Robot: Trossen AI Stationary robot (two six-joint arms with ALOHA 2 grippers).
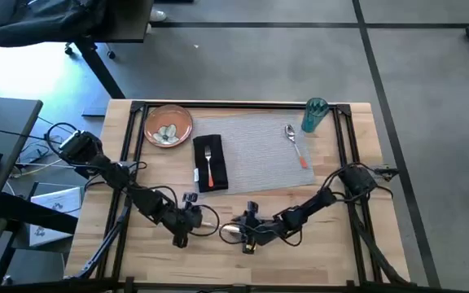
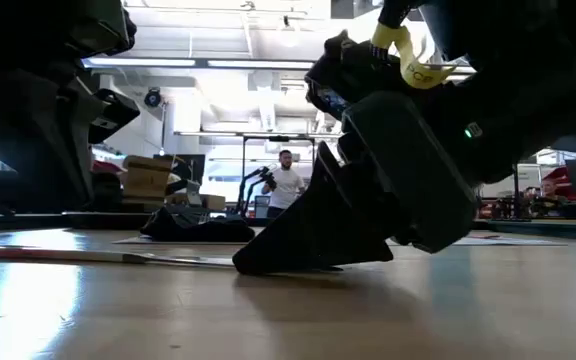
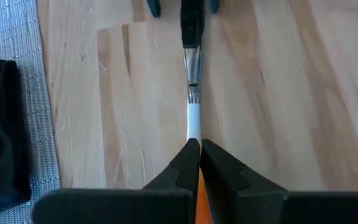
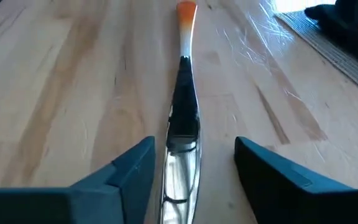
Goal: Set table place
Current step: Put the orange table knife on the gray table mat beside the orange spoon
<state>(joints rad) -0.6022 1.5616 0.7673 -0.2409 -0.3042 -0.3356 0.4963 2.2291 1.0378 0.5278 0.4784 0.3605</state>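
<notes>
An orange-handled knife (image 1: 229, 231) lies flat on the bare wooden table (image 1: 324, 244), near its front edge and between my two grippers. My left gripper (image 3: 197, 149) is shut, and its tips stand over the knife's handle (image 3: 201, 190). My right gripper (image 4: 194, 142) is open and low at the table, one finger on each side of the blade (image 4: 182, 118), not touching it. On the grey placemat (image 1: 259, 159) lie a black napkin (image 1: 221, 172) with a fork (image 1: 209, 159) on it, and a spoon (image 1: 295, 142). My left gripper's shut fingertips (image 3: 185, 158) point down at the knife's handle near where it meets the blade. They lie along the knife. Whether they touch it I cannot tell; the fingers hide that spot. The knife lies flat on the table (image 2: 98, 257).
An orange-brown plate (image 1: 186, 120) holding something pale stands at the placemat's far left corner. A teal cup (image 1: 314, 114) stands at its far right corner. A black rail frame (image 1: 243, 104) edges the table. A person (image 2: 286, 180) stands far off in the room.
</notes>
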